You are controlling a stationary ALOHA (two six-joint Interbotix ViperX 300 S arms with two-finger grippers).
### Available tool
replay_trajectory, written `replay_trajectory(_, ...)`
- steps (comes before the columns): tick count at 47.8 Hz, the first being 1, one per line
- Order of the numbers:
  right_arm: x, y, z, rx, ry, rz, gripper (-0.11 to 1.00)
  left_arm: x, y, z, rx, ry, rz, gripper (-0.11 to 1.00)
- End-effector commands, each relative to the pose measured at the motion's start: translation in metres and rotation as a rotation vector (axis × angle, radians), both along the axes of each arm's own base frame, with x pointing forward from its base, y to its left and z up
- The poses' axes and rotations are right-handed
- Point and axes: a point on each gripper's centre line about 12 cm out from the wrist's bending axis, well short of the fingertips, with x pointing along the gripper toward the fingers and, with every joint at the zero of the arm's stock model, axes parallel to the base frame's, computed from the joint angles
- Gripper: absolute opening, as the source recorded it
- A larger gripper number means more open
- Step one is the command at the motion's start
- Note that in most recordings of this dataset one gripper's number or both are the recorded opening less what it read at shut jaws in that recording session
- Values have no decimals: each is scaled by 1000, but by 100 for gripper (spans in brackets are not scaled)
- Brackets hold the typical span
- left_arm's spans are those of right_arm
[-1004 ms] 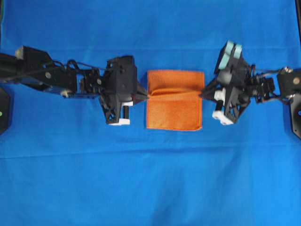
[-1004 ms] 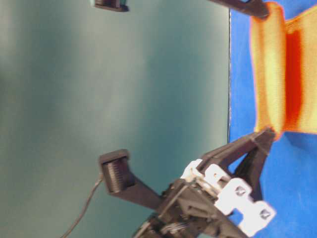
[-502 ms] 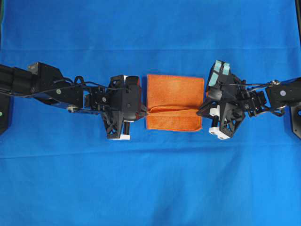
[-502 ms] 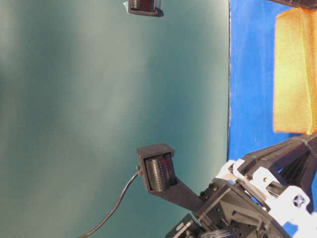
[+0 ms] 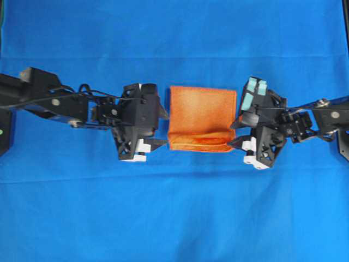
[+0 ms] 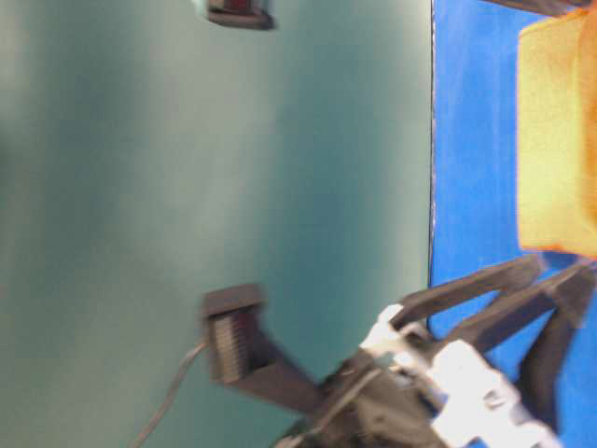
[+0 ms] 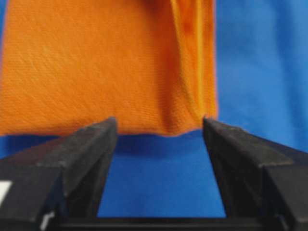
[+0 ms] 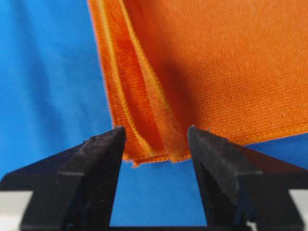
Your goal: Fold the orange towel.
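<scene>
Surface: blue table cloth covering the whole work area; plain teal wall behind in the table-level view.

Left gripper: black, jaws spread apart, grasping nothing, tips just short of the towel's left edge.

Right gripper: black, jaws parted, nothing gripped; the layered towel corner sits just beyond its tips.

Bright orange fuzzy terry-cloth towel: lies flat between the two grippers, about equally near each, roughly square in outline, with a rolled, doubled fold along its near edge. Judged: fold laid, both arms free to withdraw.
</scene>
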Motion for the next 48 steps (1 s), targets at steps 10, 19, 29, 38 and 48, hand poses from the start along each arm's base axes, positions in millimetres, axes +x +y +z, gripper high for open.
replay_trajectory(10,-25,-4,57,-55,-92,-29,57,-29,-11,67,0,-104,-33,63)
replay_trajectory(19,-58,-11,85,-89,-192,-43,57,-66,-10,92,-5,-190,-31,62)
replay_trajectory(29,-94,-20,113,-144,-314,-62,57,-108,-6,113,-6,-319,-20,63)
replay_trajectory(38,-117,-27,116,-197,-374,-69,57,-147,-3,127,-4,-426,-10,62)
replay_trajectory(48,-137,-31,102,-234,-407,-62,57,-184,-3,124,-6,-505,-9,63)
